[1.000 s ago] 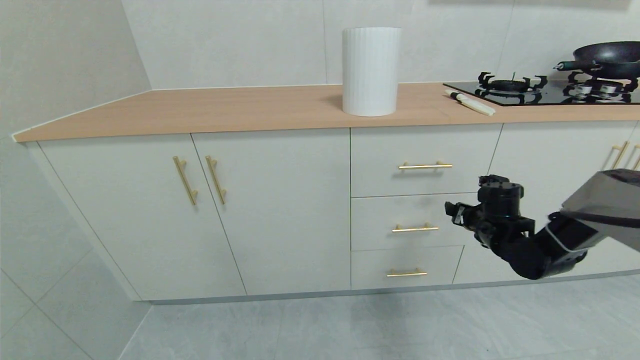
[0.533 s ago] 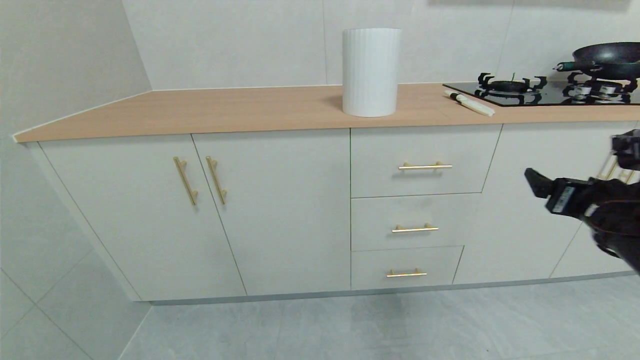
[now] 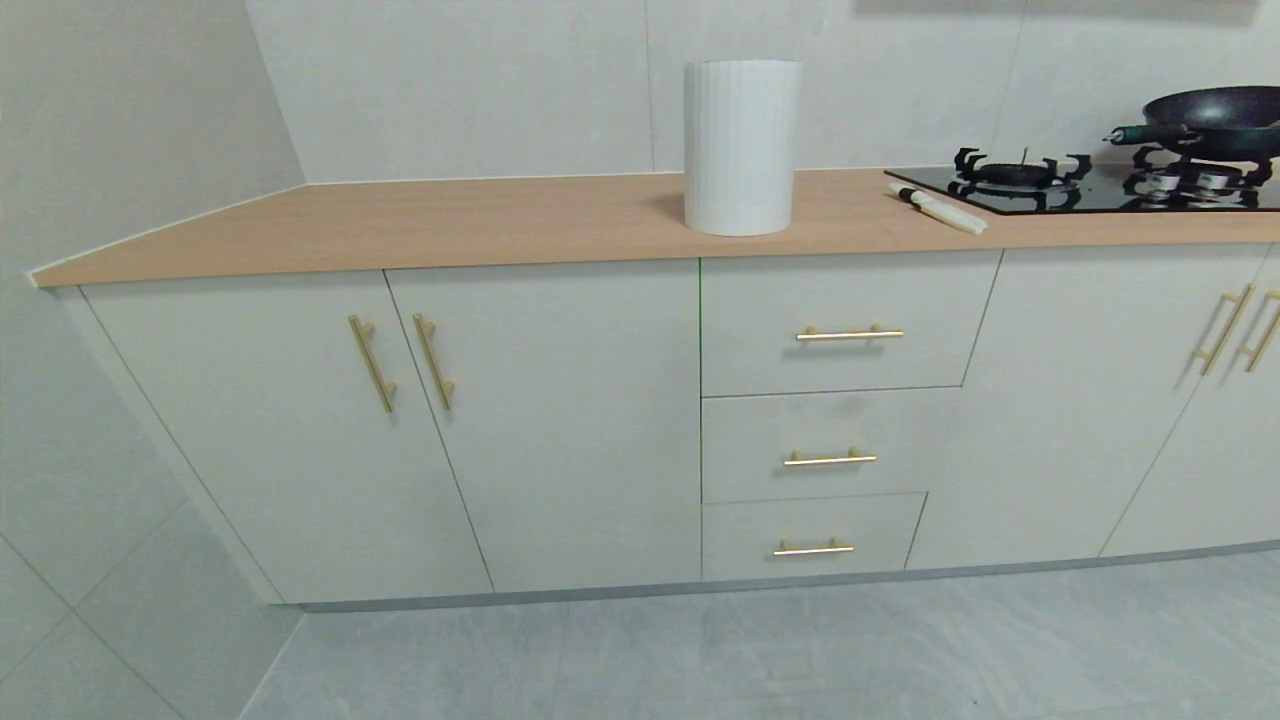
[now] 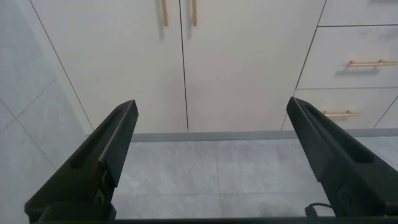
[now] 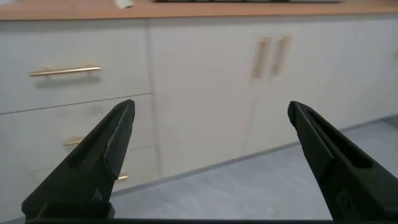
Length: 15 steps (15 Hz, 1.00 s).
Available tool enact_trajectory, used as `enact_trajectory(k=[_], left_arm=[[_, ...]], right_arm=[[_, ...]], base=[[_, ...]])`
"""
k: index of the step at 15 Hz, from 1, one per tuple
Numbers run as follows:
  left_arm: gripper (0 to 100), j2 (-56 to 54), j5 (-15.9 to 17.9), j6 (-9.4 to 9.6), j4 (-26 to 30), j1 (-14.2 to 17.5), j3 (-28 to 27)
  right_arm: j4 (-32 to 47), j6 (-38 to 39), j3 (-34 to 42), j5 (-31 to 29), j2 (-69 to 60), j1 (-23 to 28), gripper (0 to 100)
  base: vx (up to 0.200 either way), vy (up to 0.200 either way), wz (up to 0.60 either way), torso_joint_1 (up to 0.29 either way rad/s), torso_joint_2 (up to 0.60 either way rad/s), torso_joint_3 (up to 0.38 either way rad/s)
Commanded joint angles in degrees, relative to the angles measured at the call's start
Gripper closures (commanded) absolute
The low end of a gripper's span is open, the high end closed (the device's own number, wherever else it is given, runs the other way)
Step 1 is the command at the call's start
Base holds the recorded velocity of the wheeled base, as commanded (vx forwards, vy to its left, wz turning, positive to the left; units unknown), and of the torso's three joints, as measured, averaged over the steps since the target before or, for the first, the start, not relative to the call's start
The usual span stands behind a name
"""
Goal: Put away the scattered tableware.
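The one loose thing I could make out was a pale, slender utensil [image 3: 937,208] with a dark end. It lay flat on the table [image 3: 450,220] just beside the edge of the hob [image 3: 1090,192], with the dark end nearest the hob. From where I stood I could not tell whether it was a knife, a pair of chopsticks or something else. It looked light and narrow, so I judged that a grip across its middle would be needed to lift it cleanly.

By my reckoning the job was done. The utensil sat out in the open, touched by nothing. The tall white ribbed container [image 3: 740,147] stood upright near it along the table. The three drawers [image 3: 850,325] below were all shut, as were the cupboard doors [image 3: 400,360] further along. A dark pan [image 3: 1215,108] rested on the far burner.

The left end effector [image 4: 210,107] hung low over the grey floor [image 4: 217,180] in front of the cupboard doors, fingers spread wide and holding nothing. The right end effector [image 5: 211,107] faced the cabinet fronts, equally wide apart and empty.
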State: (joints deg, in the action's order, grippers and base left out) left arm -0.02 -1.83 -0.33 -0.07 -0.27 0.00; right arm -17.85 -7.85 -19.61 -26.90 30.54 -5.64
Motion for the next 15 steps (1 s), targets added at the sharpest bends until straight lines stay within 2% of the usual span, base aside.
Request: enact_trajectory(k=[1,3,4,6,8,10,12,13,15], left_arm=[[0,0.02,-0.02,-0.02,-0.01,0.00,0.00],[0,0.02,-0.02,-0.02,-0.01,0.00,0.00],[0,0.02,-0.02,-0.02,-0.01,0.00,0.00],[0,0.02,-0.02,-0.02,-0.01,0.00,0.00],[0,0.02,-0.02,-0.02,-0.01,0.00,0.00],[0,0.02,-0.02,-0.02,-0.01,0.00,0.00],[0,0.02,-0.02,-0.02,-0.01,0.00,0.00],[0,0.02,-0.02,-0.02,-0.01,0.00,0.00],[0,0.02,-0.02,-0.02,-0.01,0.00,0.00]], right_arm=[[13.19,-1.91,1.16,0.10,-21.40,5.29,0],[18.37,-1.91,1.42,1.94,-27.29,5.20,0],[21.98,-1.03,2.30,4.84,-30.54,5.56,0],[19.17,2.05,5.38,5.55,-30.45,5.56,0],[16.62,2.14,9.95,13.46,-30.45,5.56,0],[13.89,2.31,15.84,24.27,-30.45,5.56,0],[13.89,2.14,19.61,29.63,-30.45,5.56,0],[16.53,2.23,19.61,29.63,-30.45,5.56,0],[16.97,2.58,19.61,29.54,-30.45,5.56,0]], base=[[0.000,0.000,0.00,0.000,0.00,0.000],[0.000,0.000,0.00,0.000,0.00,0.000],[0.000,0.000,0.00,0.000,0.00,0.000],[0.000,0.000,0.00,0.000,0.00,0.000],[0.000,0.000,0.00,0.000,0.00,0.000],[0.000,0.000,0.00,0.000,0.00,0.000],[0.000,0.000,0.00,0.000,0.00,0.000],[0.000,0.000,0.00,0.000,0.00,0.000],[0.000,0.000,0.00,0.000,0.00,0.000]])
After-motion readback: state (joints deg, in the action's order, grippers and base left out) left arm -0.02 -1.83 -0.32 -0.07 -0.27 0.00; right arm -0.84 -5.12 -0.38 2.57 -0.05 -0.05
